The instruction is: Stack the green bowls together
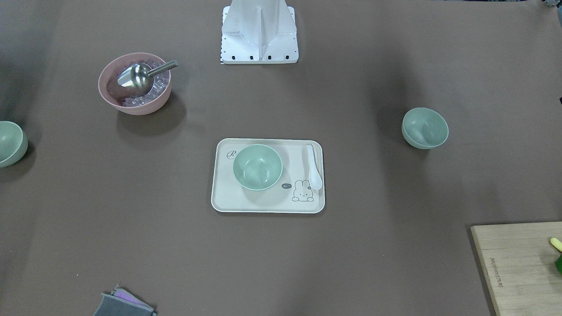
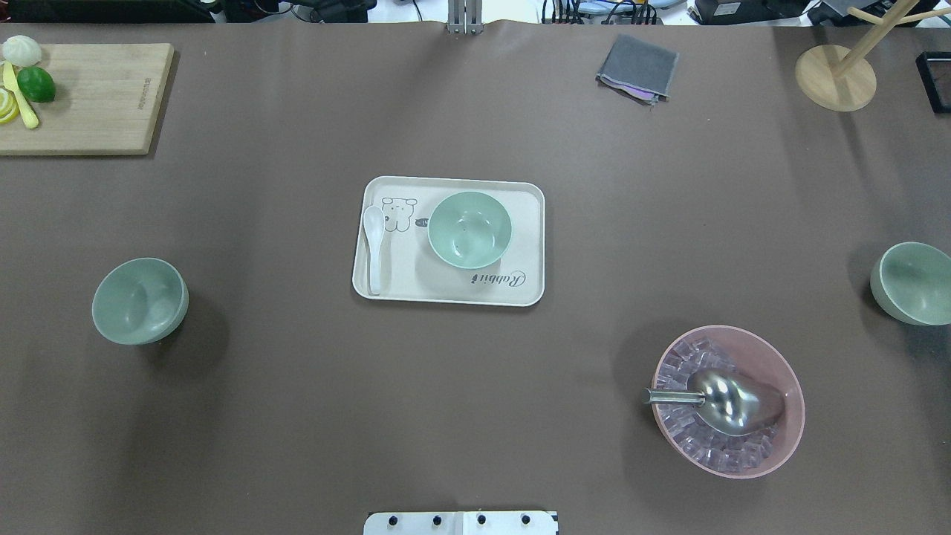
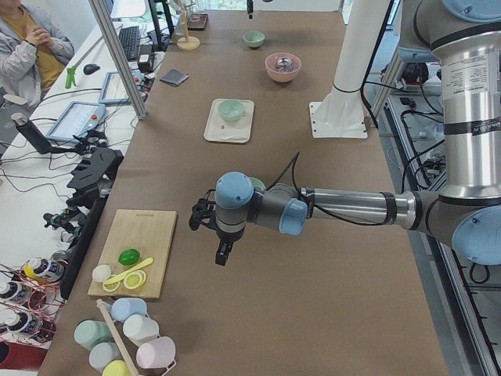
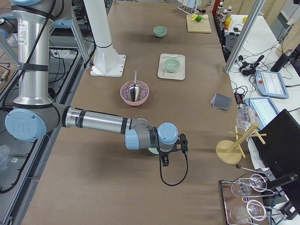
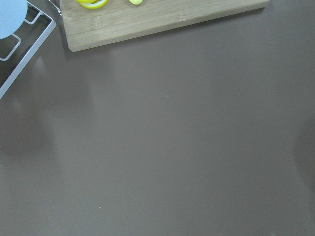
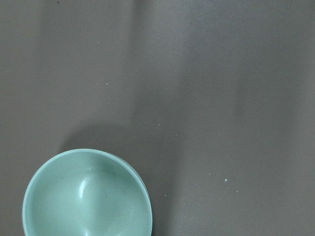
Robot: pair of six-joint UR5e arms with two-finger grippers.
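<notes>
Three pale green bowls are spread out on the brown table. One bowl [image 2: 469, 229] stands on the cream tray [image 2: 520, 291] in the middle. One bowl [image 2: 140, 301] is on the left and one bowl [image 2: 912, 283] is at the right edge. The left gripper [image 3: 199, 219] hovers high above bare table near the cutting board. The right gripper [image 4: 184, 142] hovers high above the right bowl [image 6: 86, 194], which shows at the lower left of the right wrist view. Both grippers show only in the side views, so I cannot tell whether they are open or shut.
A pink bowl [image 2: 773, 453] holds ice cubes and a metal scoop [image 2: 732, 400]. A white spoon [image 2: 374, 249] lies on the tray. A cutting board [image 2: 89, 96] with lime and lemon is far left. A grey cloth [image 2: 637, 67] and a wooden rack [image 2: 836, 76] are far right.
</notes>
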